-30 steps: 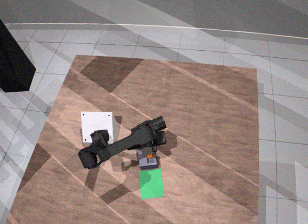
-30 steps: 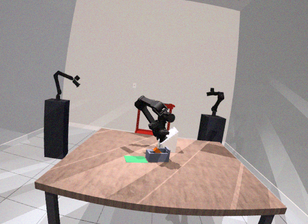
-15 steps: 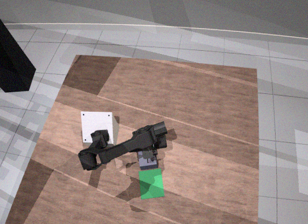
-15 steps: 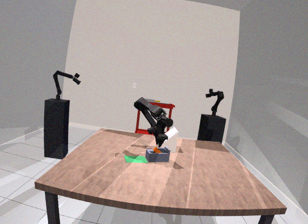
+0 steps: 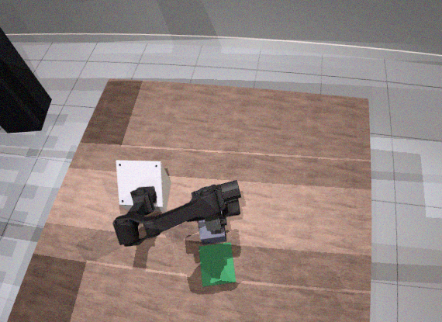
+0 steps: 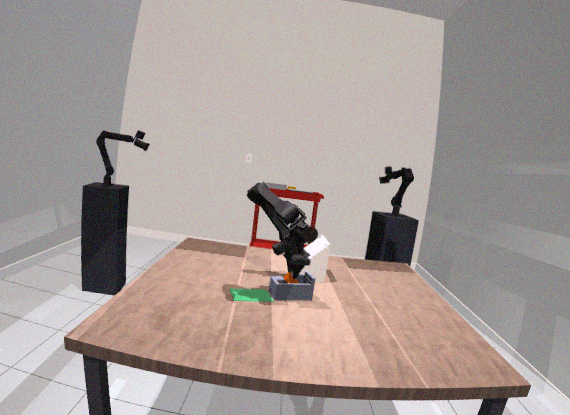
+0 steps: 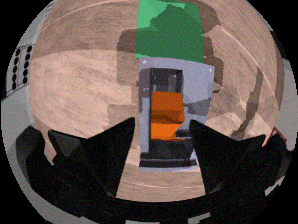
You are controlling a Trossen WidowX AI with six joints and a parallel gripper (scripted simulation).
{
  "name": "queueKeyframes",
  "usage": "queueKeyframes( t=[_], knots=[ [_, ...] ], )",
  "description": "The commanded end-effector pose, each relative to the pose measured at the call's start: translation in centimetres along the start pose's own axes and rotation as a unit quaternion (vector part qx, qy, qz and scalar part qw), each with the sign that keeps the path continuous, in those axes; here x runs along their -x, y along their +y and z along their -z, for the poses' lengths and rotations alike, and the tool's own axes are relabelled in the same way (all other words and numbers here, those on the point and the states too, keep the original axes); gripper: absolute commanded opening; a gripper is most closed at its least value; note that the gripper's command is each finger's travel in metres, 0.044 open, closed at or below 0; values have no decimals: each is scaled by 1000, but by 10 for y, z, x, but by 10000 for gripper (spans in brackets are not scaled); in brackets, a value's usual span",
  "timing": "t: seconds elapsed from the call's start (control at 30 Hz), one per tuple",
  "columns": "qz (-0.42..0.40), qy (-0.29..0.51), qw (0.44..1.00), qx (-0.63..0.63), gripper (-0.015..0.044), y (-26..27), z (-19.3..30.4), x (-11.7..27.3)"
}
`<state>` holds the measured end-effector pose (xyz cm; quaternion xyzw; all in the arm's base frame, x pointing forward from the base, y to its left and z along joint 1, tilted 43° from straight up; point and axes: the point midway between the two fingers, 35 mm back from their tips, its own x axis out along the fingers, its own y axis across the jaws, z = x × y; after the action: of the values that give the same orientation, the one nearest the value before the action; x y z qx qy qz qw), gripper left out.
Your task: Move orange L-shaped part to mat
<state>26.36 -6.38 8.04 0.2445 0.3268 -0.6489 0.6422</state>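
The orange part [image 6: 288,277] [image 7: 167,102] is tipped in the pocket of the grey tray [image 5: 211,236] [image 6: 292,291] [image 7: 201,82]. Its end nearer the mat is raised and shows above the rim in the exterior view; its other end is low in the pocket. In the top view the arm hides it. My gripper [image 6: 295,274] [image 7: 163,122] is open, pointing down just over the part. In the wrist view its fingers stand to either side of the part, with a gap on both sides. The green mat [image 5: 226,254] [image 6: 250,296] [image 7: 170,42] lies flat beside the tray, partly in shadow.
A white box [image 5: 139,178] [image 6: 321,269] stands on the wooden table [image 5: 291,223] [image 6: 200,337] behind the tray in the exterior view. A red frame [image 6: 300,193] stands farther back, with arms on dark pedestals [image 6: 104,237] [image 6: 392,237] away from the table.
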Motion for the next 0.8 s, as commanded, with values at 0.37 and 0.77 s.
queueKeyframes(
  t=[0.37, 0.77],
  knots=[
    [2, -3, 1000, 4, 280, -3, 0, -21],
    [1, -1, 1000, 0, 102, -1, -1, -18]
  ],
)
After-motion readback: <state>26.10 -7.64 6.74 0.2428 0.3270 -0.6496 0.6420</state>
